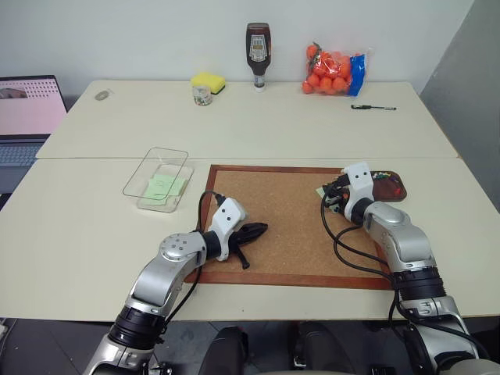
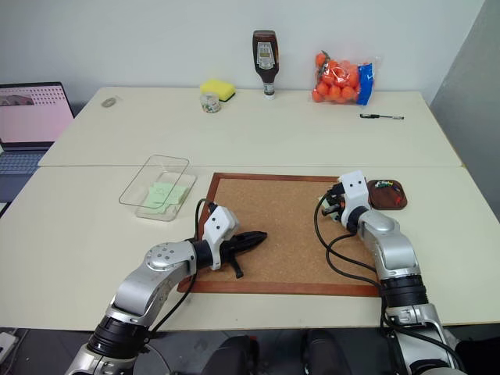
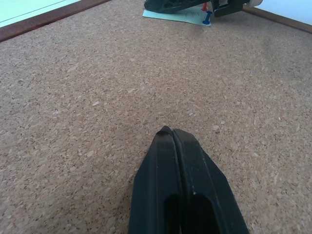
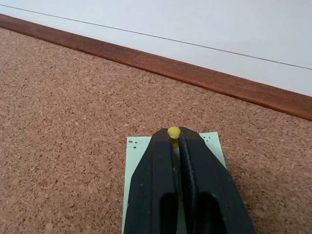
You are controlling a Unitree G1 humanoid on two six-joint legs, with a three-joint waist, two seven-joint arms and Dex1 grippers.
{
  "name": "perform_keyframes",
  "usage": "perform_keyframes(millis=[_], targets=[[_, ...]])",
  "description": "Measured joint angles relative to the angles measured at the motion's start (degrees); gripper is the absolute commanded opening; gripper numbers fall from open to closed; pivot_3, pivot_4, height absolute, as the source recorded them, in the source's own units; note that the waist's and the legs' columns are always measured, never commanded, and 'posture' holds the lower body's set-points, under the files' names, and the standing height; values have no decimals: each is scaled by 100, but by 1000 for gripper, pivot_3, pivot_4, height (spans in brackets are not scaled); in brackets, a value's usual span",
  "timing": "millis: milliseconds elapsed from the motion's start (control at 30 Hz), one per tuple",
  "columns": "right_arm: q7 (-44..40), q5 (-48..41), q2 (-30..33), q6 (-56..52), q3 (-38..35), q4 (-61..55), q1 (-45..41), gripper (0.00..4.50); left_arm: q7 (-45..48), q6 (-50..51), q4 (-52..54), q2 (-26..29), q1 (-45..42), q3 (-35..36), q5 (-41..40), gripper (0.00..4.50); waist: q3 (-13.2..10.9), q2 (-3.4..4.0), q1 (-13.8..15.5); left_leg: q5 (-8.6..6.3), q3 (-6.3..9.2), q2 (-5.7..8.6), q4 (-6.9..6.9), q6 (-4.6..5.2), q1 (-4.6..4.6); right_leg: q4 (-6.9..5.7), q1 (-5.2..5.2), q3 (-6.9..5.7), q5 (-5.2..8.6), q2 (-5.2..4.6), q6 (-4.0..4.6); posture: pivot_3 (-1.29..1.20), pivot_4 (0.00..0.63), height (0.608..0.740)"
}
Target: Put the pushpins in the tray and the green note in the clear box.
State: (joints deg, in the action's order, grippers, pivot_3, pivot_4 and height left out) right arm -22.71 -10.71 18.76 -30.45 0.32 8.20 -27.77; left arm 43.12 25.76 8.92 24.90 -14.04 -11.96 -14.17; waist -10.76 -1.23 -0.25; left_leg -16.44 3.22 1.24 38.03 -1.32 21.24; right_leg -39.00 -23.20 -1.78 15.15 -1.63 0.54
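Note:
My right gripper is shut on a yellow pushpin that stands on a pale green note near the corkboard's right edge. The left wrist view shows a blue pushpin and a red one on the same note. Just right of the board lies the brown tray, with coloured pushpins in it. Left of the board stands the clear box, holding another green note. My left gripper is shut and empty, low over the board's left part.
A laptop sits at the far left. Along the back of the table stand a yellow sponge, a small glass jar, a sauce bottle, a bag of oranges and a pen.

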Motion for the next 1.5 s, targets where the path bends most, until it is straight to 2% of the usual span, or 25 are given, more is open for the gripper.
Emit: perform_keyframes(millis=[467,933,1267,1500], targets=[[82,-339,-339,-46,-385,-600,188,16,-4,33,90,22,48,-85,139,0,0,1,-16,0,0,0,-2,0,-1,0,-1,1,0,0,0,0,150,740],[279,-456,-347,-57,-580,-1116,265,16,-2,43,161,18,104,-114,158,0,0,1,-6,0,0,-1,-2,0,0,1,0,1,0,0,-1,0,150,740],[490,-609,173,-419,-1183,-1967,812,16,24,34,153,9,98,-130,158,0,0,1,6,0,2,0,-2,0,1,2,0,-1,1,0,-2,0,150,740],[621,-385,711,-528,-1470,-1815,1158,16,72,19,122,16,84,-128,157,0,0,2,5,0,-5,0,-2,0,-2,1,0,3,2,1,-2,0,150,740]])
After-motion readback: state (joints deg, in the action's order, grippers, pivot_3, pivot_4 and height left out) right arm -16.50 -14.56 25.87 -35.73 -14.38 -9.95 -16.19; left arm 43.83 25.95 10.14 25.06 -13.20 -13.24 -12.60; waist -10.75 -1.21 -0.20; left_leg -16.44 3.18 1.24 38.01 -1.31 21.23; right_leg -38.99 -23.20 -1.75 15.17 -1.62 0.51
